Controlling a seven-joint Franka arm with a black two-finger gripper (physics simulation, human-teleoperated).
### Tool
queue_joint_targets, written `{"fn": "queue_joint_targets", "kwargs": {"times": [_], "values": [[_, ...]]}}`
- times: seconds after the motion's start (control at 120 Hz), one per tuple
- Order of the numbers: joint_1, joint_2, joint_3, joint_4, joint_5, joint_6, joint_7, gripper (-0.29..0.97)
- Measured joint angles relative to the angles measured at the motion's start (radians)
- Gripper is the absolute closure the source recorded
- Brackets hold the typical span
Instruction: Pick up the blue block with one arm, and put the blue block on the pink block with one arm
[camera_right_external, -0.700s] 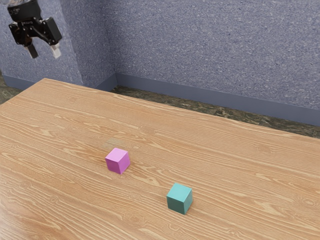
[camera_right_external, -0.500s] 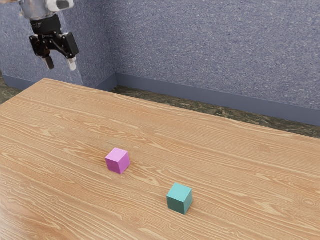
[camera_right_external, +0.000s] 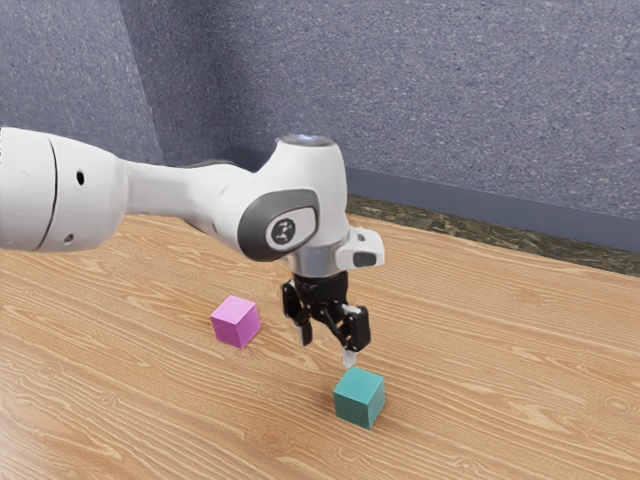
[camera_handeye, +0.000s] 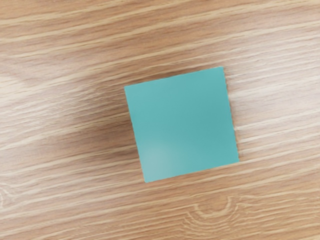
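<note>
The gripper (camera_right_external: 328, 344) hangs open just above the teal block (camera_right_external: 359, 396). The pink block (camera_right_external: 236, 321) sits nearby on the table (camera_right_external: 500, 330).

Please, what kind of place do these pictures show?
Probably a bare simulated test room, not a home or a workshop. A wooden table stands by a plain grey-blue wall, and it bears two small cubes, the pink block and the blue block, beside a robot arm.

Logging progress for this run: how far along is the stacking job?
Nothing done yet: the blue block sits on the table, apart from the pink block. In hand: the gripper hovers just above it, fingers open. Left: grasp, lift, stack.
</note>
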Motion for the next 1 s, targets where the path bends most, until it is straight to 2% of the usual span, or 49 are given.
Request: {"fn": "queue_joint_targets", "kwargs": {"times": [0.175,0.65,1.0], "values": [[-0.019,0.012,-0.039,-0.025,-0.003,0.082,-0.075,0.05],[-0.015,0.139,-0.04,-0.018,0.005,0.214,-0.203,0.06],[-0.025,0.165,-0.041,-0.021,0.035,0.288,-0.23,0.07]]}}
